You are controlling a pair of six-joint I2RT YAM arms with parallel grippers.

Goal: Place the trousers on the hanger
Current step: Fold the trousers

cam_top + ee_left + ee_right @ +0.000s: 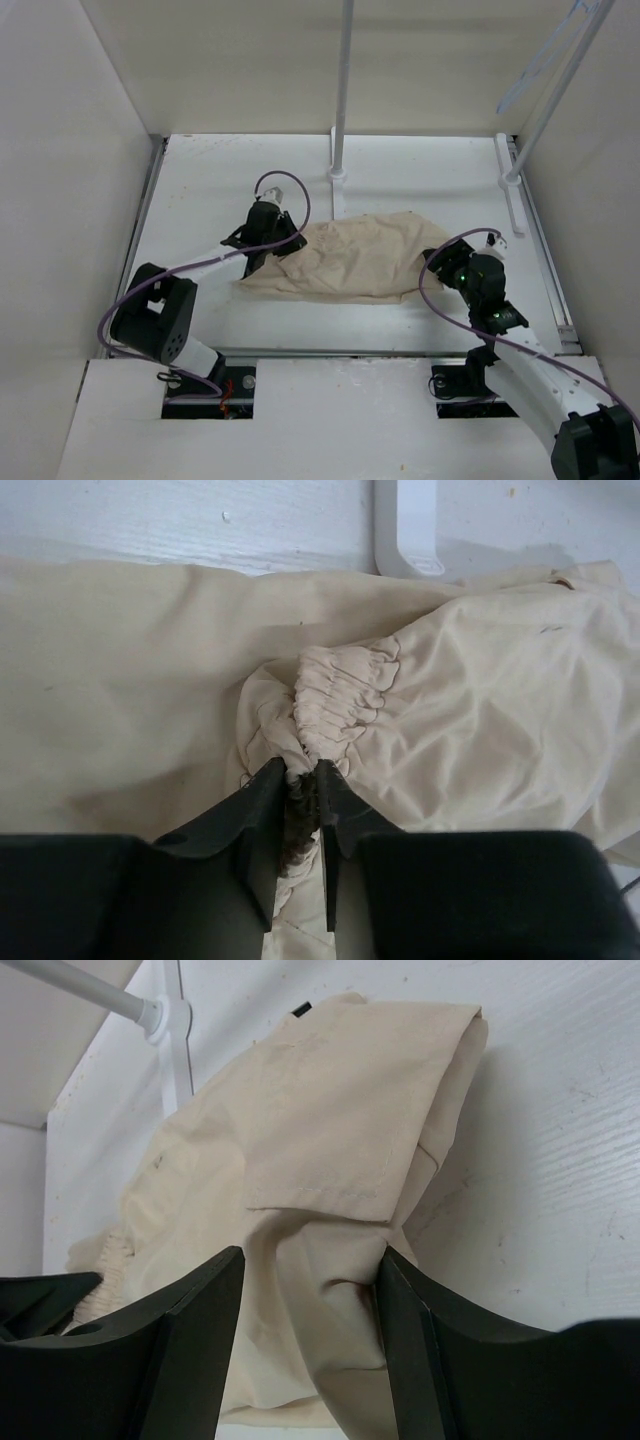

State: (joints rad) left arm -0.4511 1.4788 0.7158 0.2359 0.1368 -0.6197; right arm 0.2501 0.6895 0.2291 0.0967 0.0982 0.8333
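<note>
Trousers (350,262) lie bunched on worktop (200,180), just nearer than centre rack pole (341,100). Left gripper (300,780) jaws pinch the gathered waistband, left of pole. Right gripper (310,1260) jaws spread astride the leg end, right of pole, probably to secure both ends before lifting. Hanger (502,103) hangs high right of pole.

The left arm (160,322) is showing bulky black joints and a short white link near its base. The right arm (530,375) is wearing a long white shell. Lilac cables (281,175) are looping along both arms. A green light (461,270) is glowing near the right wrist. The left tool (300,780) and right tool (310,1260) are showing matt black, wedge-shaped fingers (195,1335).
</note>
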